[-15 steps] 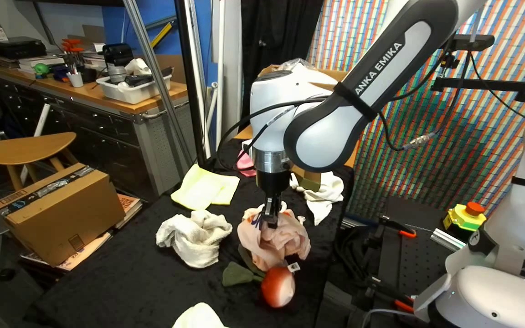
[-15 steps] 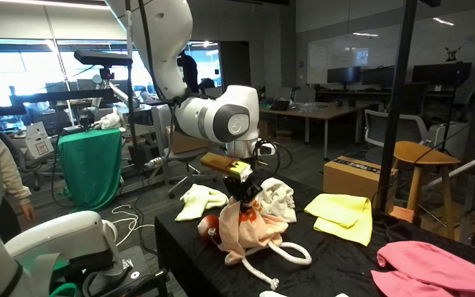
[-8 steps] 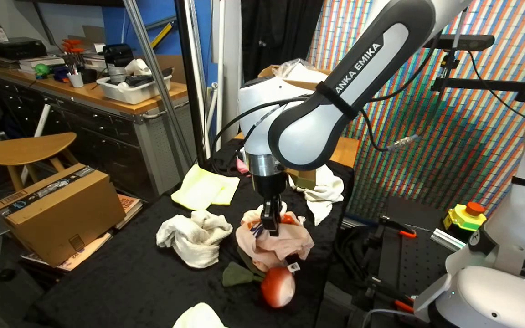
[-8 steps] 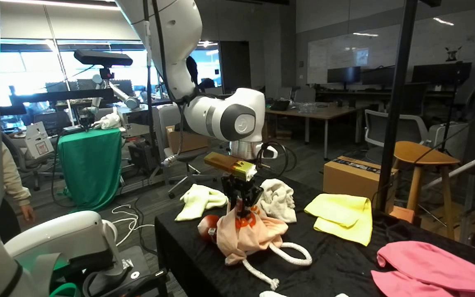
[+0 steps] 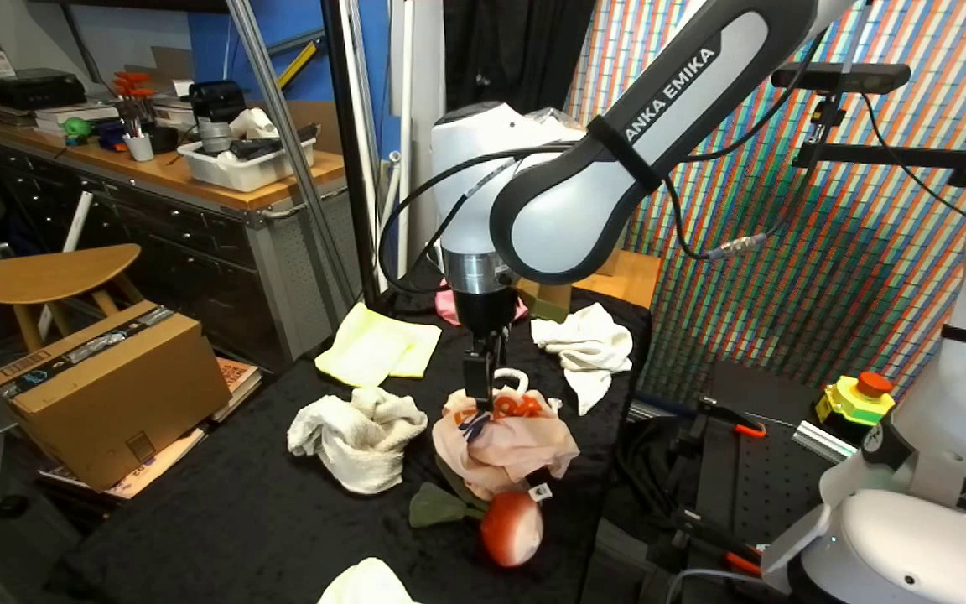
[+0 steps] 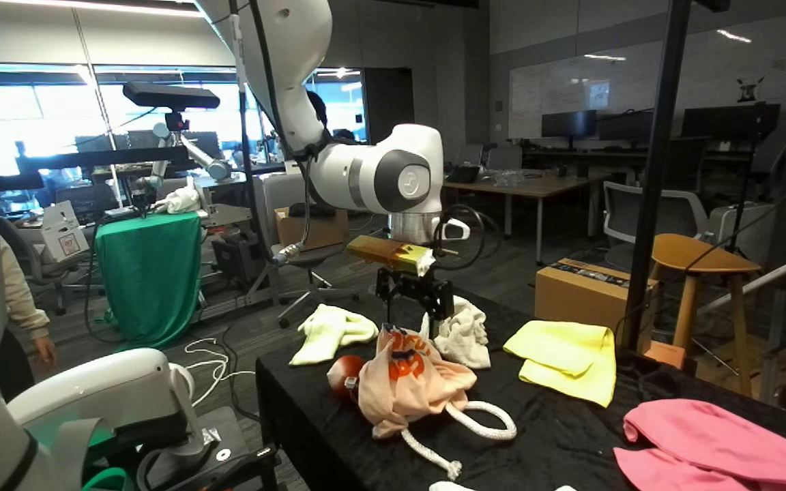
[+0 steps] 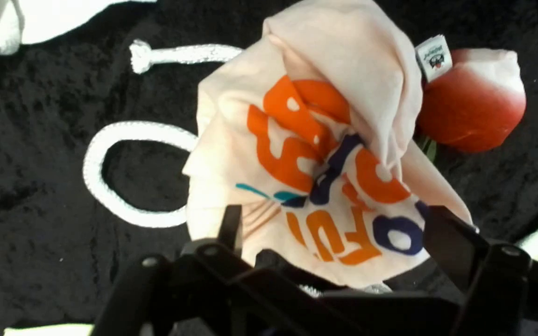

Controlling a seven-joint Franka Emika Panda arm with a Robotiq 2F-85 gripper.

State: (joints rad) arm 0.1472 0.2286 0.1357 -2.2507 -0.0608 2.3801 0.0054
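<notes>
**Spread tool (image 7: 336, 224) above a slumped peach drawstring bag (image 7: 306, 140)**

With slack cloth this close, the work calls, I judge, for straight vertical motion at an easy pace: a sideways sweep at this height could snag a fold or drag the bag along. The fingertips are best kept clear of the white rope (image 7: 92, 163) that loops out from its side. Should a pinch be wanted, a raised fold centred between the fingers ought to give a surer bite than the flat printed face.

The tool's fingers stand wide apart, with nothing held between them. The bag lies on the black-draped bench (image 5: 240, 520), below the fingertips; in the wrist view its printed face fills the gap and most of its bulk reaches beyond. Whether a fingertip brushes the fabric cannot be told. A red-and-white plush toy (image 5: 510, 530), probably a radish, sits just beside the bag; a crumpled white towel (image 5: 361, 436) lies near, apart from it.
</notes>
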